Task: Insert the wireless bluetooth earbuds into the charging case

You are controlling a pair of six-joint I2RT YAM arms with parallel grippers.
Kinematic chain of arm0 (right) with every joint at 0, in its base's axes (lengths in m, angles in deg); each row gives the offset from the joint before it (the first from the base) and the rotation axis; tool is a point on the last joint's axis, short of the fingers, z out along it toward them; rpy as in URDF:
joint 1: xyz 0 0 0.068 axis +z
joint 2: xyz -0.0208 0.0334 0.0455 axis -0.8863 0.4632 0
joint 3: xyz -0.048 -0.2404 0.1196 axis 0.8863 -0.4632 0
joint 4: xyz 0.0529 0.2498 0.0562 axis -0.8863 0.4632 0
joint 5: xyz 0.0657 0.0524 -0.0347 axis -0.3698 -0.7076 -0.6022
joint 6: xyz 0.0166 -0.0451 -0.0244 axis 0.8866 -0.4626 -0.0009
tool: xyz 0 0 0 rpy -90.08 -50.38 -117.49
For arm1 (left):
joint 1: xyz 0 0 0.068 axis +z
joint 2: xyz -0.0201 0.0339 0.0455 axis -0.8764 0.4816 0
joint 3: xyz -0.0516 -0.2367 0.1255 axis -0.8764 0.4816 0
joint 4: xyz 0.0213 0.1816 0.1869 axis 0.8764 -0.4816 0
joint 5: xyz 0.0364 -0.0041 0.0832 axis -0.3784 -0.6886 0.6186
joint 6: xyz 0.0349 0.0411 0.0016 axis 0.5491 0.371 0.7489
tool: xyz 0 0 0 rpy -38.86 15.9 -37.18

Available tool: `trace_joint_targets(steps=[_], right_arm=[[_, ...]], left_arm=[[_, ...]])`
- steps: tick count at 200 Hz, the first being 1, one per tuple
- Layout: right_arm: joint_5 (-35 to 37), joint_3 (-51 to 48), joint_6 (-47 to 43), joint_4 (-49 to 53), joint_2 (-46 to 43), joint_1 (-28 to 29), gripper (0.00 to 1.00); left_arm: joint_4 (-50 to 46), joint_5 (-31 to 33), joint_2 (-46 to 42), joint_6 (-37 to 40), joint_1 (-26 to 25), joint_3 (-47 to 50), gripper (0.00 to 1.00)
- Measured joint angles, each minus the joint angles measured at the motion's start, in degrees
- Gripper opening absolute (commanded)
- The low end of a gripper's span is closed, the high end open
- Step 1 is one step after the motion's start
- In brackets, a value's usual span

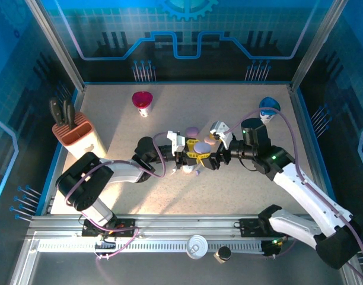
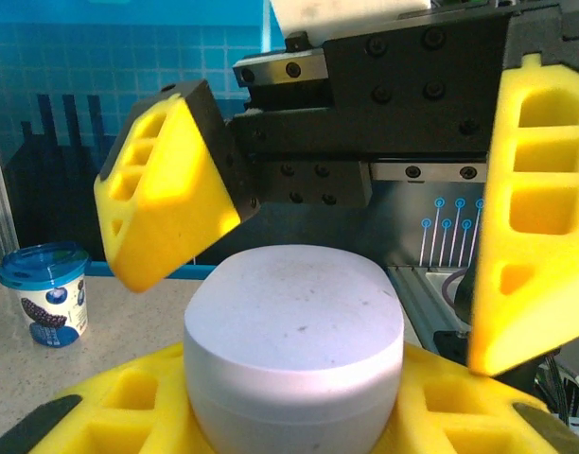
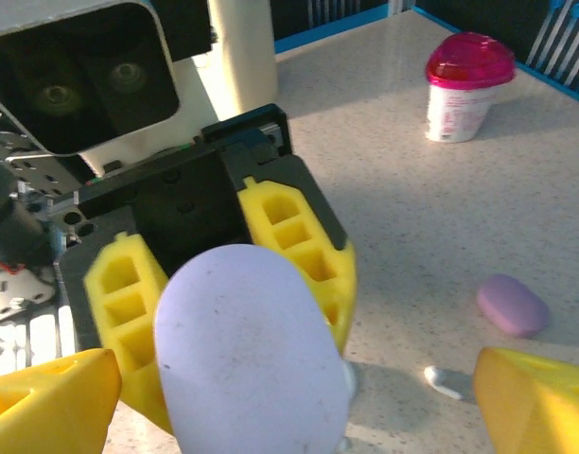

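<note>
A pale lavender oval charging case (image 2: 294, 326) stands closed between the yellow fingers (image 2: 100, 416) of my left gripper (image 2: 294, 421), which is shut on its lower half. In the top view the case (image 1: 201, 146) is at the table's middle, between my left gripper (image 1: 190, 155) and my right gripper (image 1: 212, 158). My right gripper (image 3: 289, 416) is open, and its fingertips (image 3: 43, 402) straddle the case (image 3: 252, 355) without touching it. One tiny white earbud (image 3: 446, 381) lies on the table just beside the case. Two small pale pieces (image 1: 192, 171) lie under the grippers.
A second, purple oval case (image 3: 513, 305) (image 1: 193, 130) lies on the table behind the grippers. A pink-lidded cup (image 1: 142, 102) stands at the back, a blue-lidded cup (image 1: 267, 108) at the back right, and a knife block (image 1: 75, 133) at the left edge.
</note>
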Motion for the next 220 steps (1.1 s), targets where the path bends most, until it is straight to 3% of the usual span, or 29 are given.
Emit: trace_joint_targets(steps=[27, 88, 127, 179, 220], right_arm=[[2.27, 0.11, 0.31, -0.07, -0.20, -0.35, 0.95], [-0.50, 0.11, 6.88, -3.37, -1.18, -6.93, 0.94], [-1.86, 0.11, 9.27, -4.46, -1.01, -7.74, 0.95], [-6.84, -6.32, 15.85, -13.62, -7.58, -12.85, 0.94], [-1.70, -6.69, 22.93, -12.15, -2.71, -19.30, 0.90]], left_arm=[[-0.04, -0.20, -0.22, 0.26, 0.02, 0.31, 0.36], [0.81, -1.01, -0.22, 1.36, 0.22, 1.55, 0.37], [1.68, -1.25, -0.22, 1.36, 0.28, 1.68, 0.37], [2.32, -1.25, -0.33, 1.33, 2.12, 3.23, 0.38], [2.36, -1.25, -2.21, 1.31, 3.56, 4.92, 0.38]])
